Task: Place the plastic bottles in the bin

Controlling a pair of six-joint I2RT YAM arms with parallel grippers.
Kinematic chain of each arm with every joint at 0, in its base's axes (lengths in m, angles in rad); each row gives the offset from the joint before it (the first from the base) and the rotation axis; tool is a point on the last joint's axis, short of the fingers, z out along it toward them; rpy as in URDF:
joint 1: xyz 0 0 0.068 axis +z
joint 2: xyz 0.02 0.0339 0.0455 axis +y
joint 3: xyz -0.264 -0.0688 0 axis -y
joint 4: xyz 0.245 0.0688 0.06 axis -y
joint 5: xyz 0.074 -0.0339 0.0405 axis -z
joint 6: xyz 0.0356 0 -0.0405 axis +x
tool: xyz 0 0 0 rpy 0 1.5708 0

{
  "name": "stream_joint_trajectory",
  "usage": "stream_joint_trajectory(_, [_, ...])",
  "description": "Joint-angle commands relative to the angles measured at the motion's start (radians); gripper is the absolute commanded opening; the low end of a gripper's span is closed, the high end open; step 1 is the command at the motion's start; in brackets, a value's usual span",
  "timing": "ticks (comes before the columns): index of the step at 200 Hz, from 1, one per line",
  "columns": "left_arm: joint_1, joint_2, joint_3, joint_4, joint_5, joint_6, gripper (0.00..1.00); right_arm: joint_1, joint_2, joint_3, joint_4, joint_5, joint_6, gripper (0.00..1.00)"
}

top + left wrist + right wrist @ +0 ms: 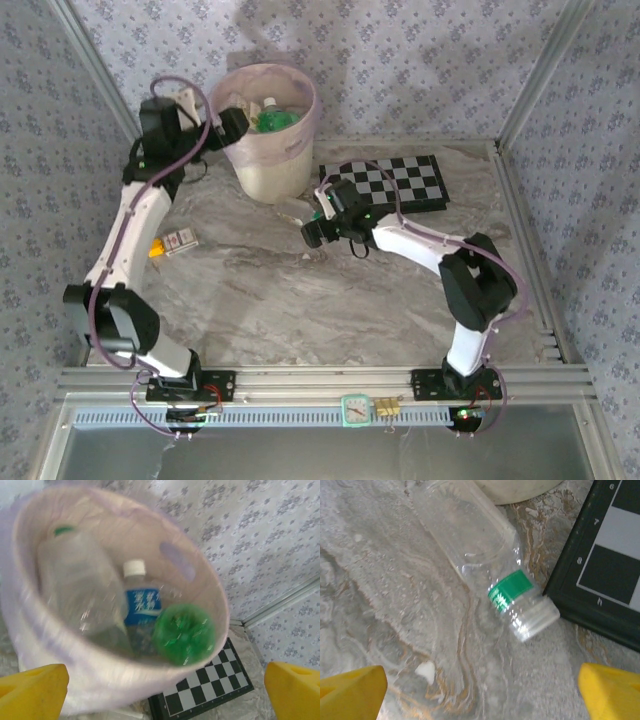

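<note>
The bin [262, 165] stands at the back left and holds plastic bottles. In the left wrist view its rim [210, 585] rings a large clear bottle with a green cap [75, 590], a blue-labelled bottle with a white cap [142, 605] and a green bottle [182, 632]. My left gripper [235, 125] hovers at the bin's left rim, open and empty [165, 692]. One clear bottle with a green label [485, 555] lies on the table beside the bin's foot [292, 210]. My right gripper [312, 232] is just above and short of it, open [480, 695], with nothing between its fingers.
A black-and-white chessboard [395, 183] lies right of the bin, its edge [615, 565] next to the lying bottle's neck. A small yellow-and-white carton [175, 243] rests on the marble table near the left arm. Patterned walls and metal frame posts close in the back.
</note>
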Motion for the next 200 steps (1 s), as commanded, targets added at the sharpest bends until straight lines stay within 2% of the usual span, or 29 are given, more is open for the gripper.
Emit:
stream_joint_trajectory(1, [-0.004,-0.115,-0.201,0.197,-0.050,-0.104,1.00,-0.008,0.080,0.091,-0.062,0.018,-0.065,1.00])
stream_joint_trajectory(40, [-0.010,-0.293,-0.512,0.196,-0.146,-0.165,1.00,-0.020,0.192,0.211,-0.086,0.012,-0.112,1.00])
stream_joint_trajectory(101, [-0.020,-0.487,-0.891,0.181,-0.168,-0.316,1.00,-0.024,0.357,0.348,-0.033,-0.016,-0.138,1.00])
stream_joint_trajectory(144, [-0.033,-0.569,-1.000,0.186,-0.205,-0.384,1.00,-0.008,0.413,0.404,-0.044,-0.005,-0.153,0.96])
stream_joint_trajectory(200, [-0.046,-0.538,-0.984,0.211,-0.211,-0.389,1.00,0.009,0.426,0.404,-0.056,-0.024,-0.153,0.86])
